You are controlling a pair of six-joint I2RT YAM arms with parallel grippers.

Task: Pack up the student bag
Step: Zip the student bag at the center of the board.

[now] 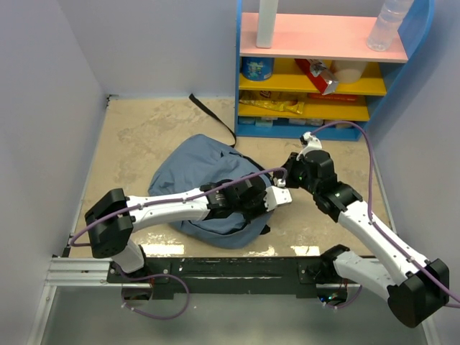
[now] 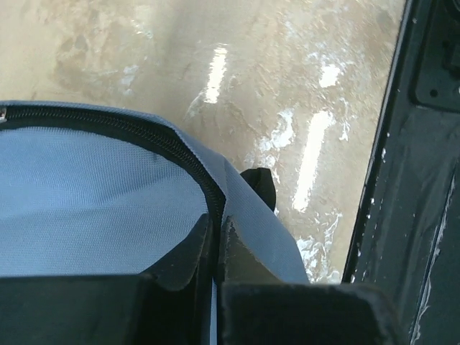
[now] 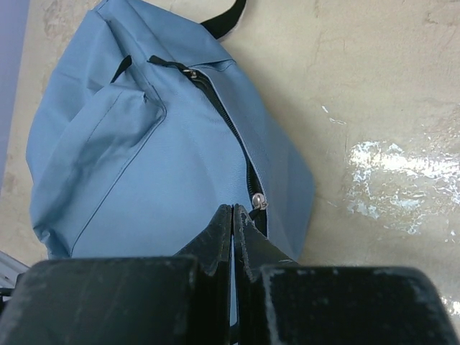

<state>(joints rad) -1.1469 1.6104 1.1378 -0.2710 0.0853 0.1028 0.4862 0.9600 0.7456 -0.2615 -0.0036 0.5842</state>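
The student bag (image 1: pixel 205 180) was pictured lying on its side at the middle of the desk (image 1: pixel 136 136). Its zipper (image 3: pixel 223 115) was seen drawn nearly shut, so packing was judged close to finished, though no contents could be seen. The left arm was stretched low across the bag, with the left tool (image 2: pixel 215 237) clamped on the fabric beside the zipper. The right arm was bent inward, the right tool (image 3: pixel 232 223) pressed together by the zipper slider (image 3: pixel 257 201); whether cloth was caught could not be told.
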